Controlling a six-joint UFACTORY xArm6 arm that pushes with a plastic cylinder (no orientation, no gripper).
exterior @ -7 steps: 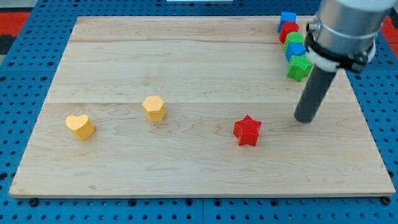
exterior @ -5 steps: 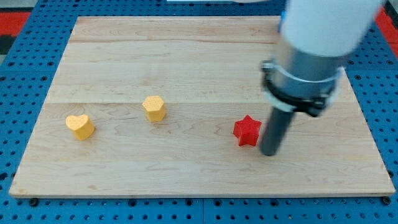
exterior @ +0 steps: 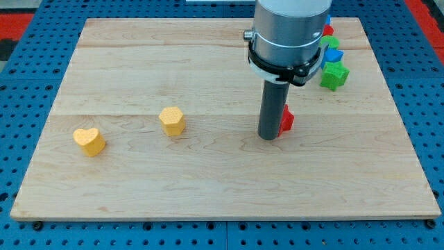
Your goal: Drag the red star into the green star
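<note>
My tip (exterior: 268,137) has swung to the red star's (exterior: 286,119) left, touching it; the star sits nearer the green star (exterior: 334,75) than before.

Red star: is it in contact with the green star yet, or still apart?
Apart. The red star sits beside my tip, mostly hidden behind the rod, with bare board between it and the green star toward the view's top right.

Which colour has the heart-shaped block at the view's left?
The heart block is yellow-orange; the single camera view shows it clearly.
</note>
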